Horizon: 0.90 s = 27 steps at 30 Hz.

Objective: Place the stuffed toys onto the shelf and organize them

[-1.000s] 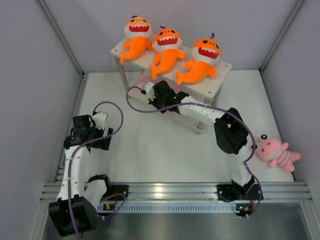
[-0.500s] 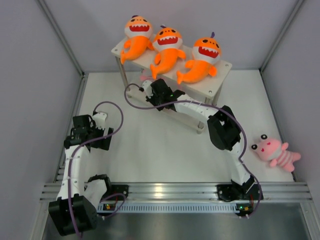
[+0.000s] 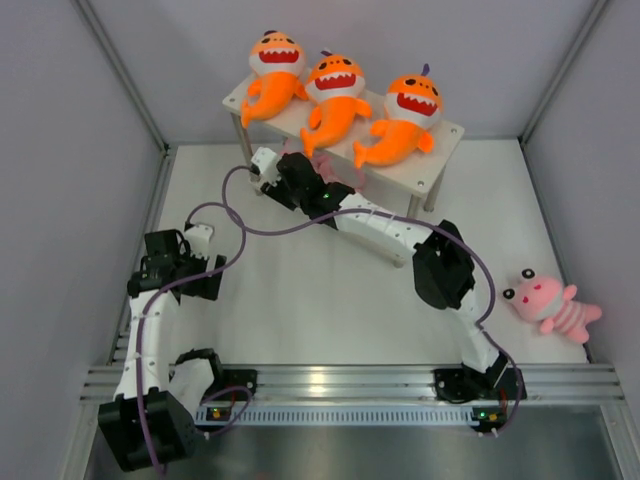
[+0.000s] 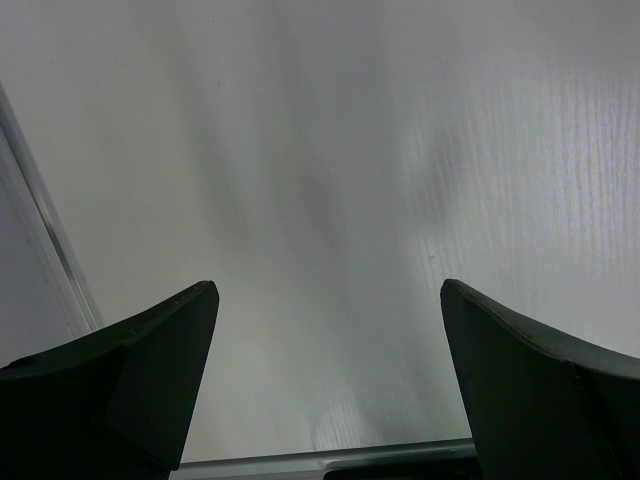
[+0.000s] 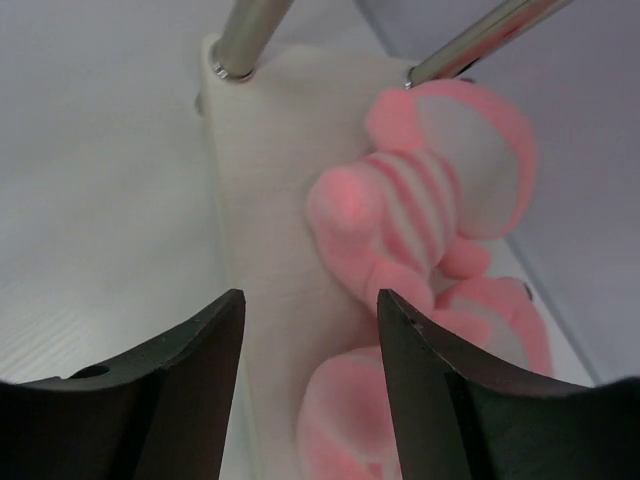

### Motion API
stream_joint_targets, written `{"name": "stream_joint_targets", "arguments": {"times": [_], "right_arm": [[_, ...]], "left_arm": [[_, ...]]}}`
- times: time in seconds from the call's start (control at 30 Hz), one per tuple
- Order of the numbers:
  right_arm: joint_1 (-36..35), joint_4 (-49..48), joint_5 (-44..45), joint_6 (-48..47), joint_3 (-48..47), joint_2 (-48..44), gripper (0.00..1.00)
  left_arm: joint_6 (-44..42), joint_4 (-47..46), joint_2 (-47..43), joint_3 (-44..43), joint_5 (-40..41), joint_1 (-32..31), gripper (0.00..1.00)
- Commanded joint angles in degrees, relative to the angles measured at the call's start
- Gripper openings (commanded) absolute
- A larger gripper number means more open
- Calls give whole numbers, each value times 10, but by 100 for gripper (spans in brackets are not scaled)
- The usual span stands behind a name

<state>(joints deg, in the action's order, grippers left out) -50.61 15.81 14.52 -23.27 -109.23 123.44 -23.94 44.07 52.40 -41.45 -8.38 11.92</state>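
Note:
Three orange shark plushes (image 3: pixel 272 75) (image 3: pixel 335 95) (image 3: pixel 405 115) lie in a row on the top of the white shelf (image 3: pixel 440 150). My right gripper (image 3: pixel 316 172) reaches under that top, over the lower tier. In the right wrist view the gripper (image 5: pixel 310 297) is open. A pink striped plush (image 5: pixel 400 210) lies on the lower board (image 5: pixel 260 150), and a pink rounded part (image 5: pixel 340 420) sits loosely between the fingers. Another pink striped plush (image 3: pixel 548 302) lies on the table at the right. My left gripper (image 3: pixel 165 262) (image 4: pixel 328 290) hangs open over bare table.
Silver shelf legs (image 5: pixel 245 35) (image 5: pixel 480 35) stand just beyond the right gripper. Grey walls close in the table on the left, back and right. A purple cable (image 3: pixel 235 215) loops from the right wrist toward the left arm.
My right gripper has slid left and deeper under the shelf top, and its jaws have gone from shut to open, letting go of the pink plush. The left arm has not moved.

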Motion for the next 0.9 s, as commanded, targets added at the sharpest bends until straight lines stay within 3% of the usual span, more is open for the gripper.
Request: {"name": "stream_joint_targets", "arguments": {"times": [0.0, 0.17, 0.53, 0.63, 0.87], "right_arm": [[7, -32, 96, -41, -69, 58, 57], [16, -53, 119, -71, -120, 111, 68], [28, -89, 118, -89, -192, 185, 67], [31, -95, 109, -88, -194, 193, 60], [47, -90, 89, -64, -230, 236, 22]], "left_arm": [[1, -11, -5, -1, -11, 6, 99], [0, -11, -4, -1, -12, 6, 99], [-1, -10, -2, -1, -3, 6, 99], [-2, -10, 0, 0, -4, 6, 99], [0, -10, 1, -2, -3, 6, 99]]}}
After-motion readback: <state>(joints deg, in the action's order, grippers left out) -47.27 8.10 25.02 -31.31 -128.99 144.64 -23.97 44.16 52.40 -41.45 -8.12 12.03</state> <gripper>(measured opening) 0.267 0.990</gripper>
